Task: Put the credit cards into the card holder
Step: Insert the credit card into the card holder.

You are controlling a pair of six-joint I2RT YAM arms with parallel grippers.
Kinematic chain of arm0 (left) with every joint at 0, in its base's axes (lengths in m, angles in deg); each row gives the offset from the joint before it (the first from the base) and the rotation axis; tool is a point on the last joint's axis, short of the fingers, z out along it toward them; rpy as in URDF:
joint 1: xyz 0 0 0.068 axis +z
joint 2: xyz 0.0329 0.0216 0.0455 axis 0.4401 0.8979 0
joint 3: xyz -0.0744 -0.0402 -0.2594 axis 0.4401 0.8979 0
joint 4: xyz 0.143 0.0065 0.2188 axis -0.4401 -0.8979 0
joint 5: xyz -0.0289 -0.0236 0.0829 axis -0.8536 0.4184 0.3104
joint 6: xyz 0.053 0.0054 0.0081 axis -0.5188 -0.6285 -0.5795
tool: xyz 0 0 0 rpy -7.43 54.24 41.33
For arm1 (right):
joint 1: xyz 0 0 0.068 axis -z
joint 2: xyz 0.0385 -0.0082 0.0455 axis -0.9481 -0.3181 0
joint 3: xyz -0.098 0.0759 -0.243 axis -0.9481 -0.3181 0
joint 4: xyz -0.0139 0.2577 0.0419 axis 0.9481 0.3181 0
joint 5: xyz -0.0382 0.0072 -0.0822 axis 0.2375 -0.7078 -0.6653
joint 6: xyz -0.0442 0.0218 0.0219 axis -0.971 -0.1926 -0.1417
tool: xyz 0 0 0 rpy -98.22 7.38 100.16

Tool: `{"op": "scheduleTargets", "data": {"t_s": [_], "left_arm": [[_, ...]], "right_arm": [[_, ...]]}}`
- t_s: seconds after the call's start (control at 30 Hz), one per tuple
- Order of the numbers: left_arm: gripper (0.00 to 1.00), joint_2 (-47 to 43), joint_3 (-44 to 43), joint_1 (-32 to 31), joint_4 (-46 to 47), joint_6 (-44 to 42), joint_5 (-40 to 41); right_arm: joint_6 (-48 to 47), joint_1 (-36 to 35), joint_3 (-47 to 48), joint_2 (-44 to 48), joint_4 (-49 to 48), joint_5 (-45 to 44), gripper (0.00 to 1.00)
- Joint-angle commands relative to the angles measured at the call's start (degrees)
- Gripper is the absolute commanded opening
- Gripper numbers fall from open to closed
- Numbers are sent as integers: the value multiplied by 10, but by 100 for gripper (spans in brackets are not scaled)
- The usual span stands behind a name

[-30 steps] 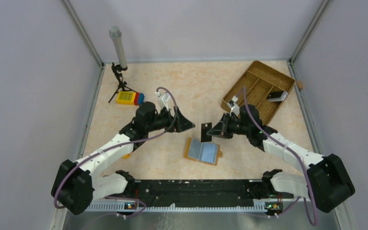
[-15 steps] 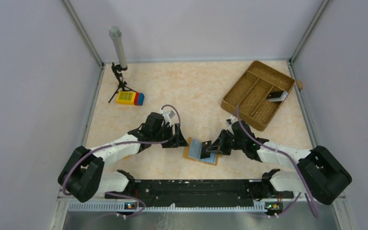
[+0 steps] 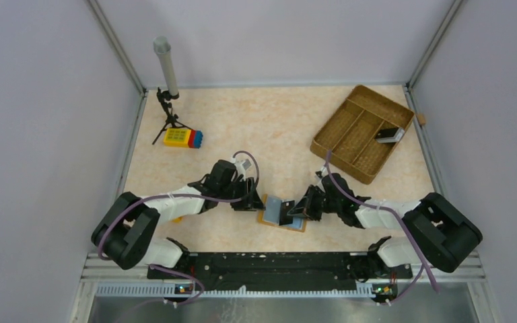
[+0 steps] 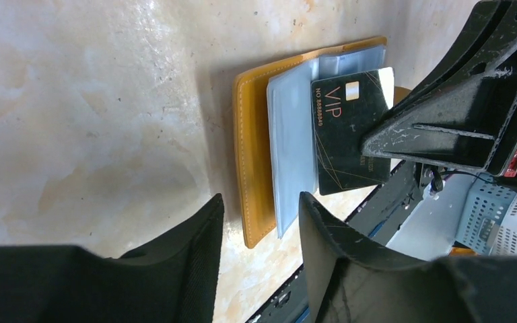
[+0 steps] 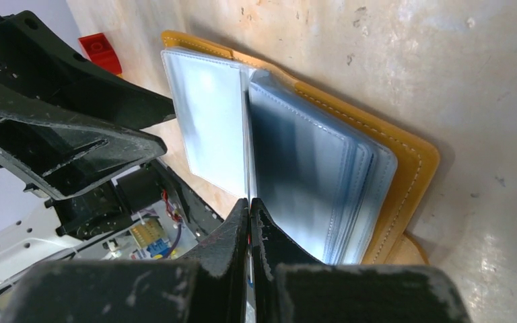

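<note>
**Both arms down at the open card holder**

Since a second ago both arms have dropped from farther up the table to the card holder, and the black card that was held up clear of it now sits over its pages.

Top view: the card holder (image 3: 264,217) lies open near the front middle of the table. The left gripper (image 3: 254,202) is at its left edge. The right gripper (image 3: 295,210) is at its right side with the black card (image 3: 287,214). Well apart from them, the woven tray (image 3: 350,131) sits at the far right and the toy block (image 3: 182,138) at the far left, beside a small tripod (image 3: 167,121).

Left wrist view: the left gripper (image 4: 259,222) has its fingers (image 4: 202,235) moderately apart. The end of the holder's orange cover (image 4: 249,168) shows in the gap between them, and whether they touch it cannot be told. The black card (image 4: 342,134), marked VIP, lies over the clear sleeves (image 4: 289,148), pinched at one edge by the right gripper (image 4: 370,145).

Right wrist view: the right gripper (image 5: 249,215) has its fingers pressed together, and the card itself is hardly visible here. Beyond them the sleeves (image 5: 309,175) fan out over the orange cover (image 5: 404,161), and the left gripper (image 5: 74,141) stands at the holder's far edge.
</note>
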Motion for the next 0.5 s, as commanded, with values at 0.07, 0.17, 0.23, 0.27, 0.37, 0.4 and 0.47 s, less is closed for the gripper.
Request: {"op": "scheduleTargets", "data": {"t_s": [0.07,0.17,0.23,0.27,0.37,0.4,0.47], "left_arm": [[38,22,8,-3,37,-8,-6],[33,34,9,-3,38,-10,-5],[28,39,10,-3,40,-11,-4],[25,43,10,-3,40,-12,-2],[20,51,10,-3,40,-15,3],[19,54,10,-3,40,-16,4],[17,60,10,-3,40,-18,3]], "right_arm": [[3,-9,-8,-33,-77,5,0],[-5,-11,-6,-42,-71,0,0],[-13,-14,-5,-45,-62,-6,0],[-15,-13,-5,-48,-61,-8,0],[-22,-14,-5,-60,-63,-11,0],[-24,-14,-4,-64,-64,-12,0],[-25,-14,-4,-70,-66,-15,0]]}}
